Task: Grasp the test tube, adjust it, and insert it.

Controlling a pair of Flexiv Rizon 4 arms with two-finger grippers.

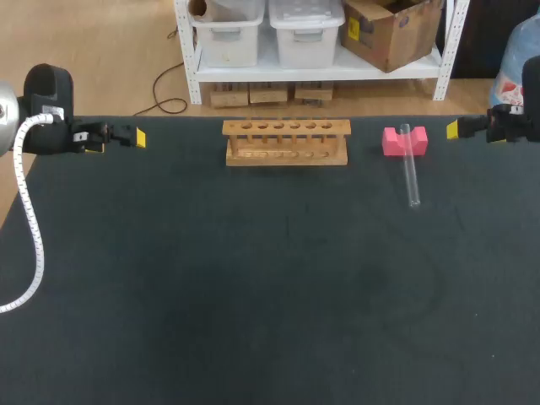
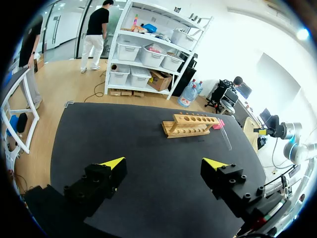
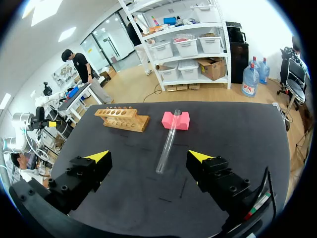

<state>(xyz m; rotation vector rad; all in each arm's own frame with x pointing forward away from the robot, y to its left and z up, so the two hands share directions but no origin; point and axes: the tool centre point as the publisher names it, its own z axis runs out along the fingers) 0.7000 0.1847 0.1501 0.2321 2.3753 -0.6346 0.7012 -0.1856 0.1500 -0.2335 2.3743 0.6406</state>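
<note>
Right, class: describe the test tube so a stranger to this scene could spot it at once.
On the dark table, find the wooden rack at the far edge, then the pink block to its right. The test tube lies with one end in that block's notch: the only clear, thin cylinder there.

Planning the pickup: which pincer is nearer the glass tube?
Right. The right pincer sits near the tube, apart from it; the left pincer is far off, past the rack.

The table [image 1: 253,295] lay open across its front and middle. At the far edge stood a rack [image 1: 286,142]; a block [image 1: 393,142] and tube [image 1: 411,177] lay toward the far right corner.
</note>
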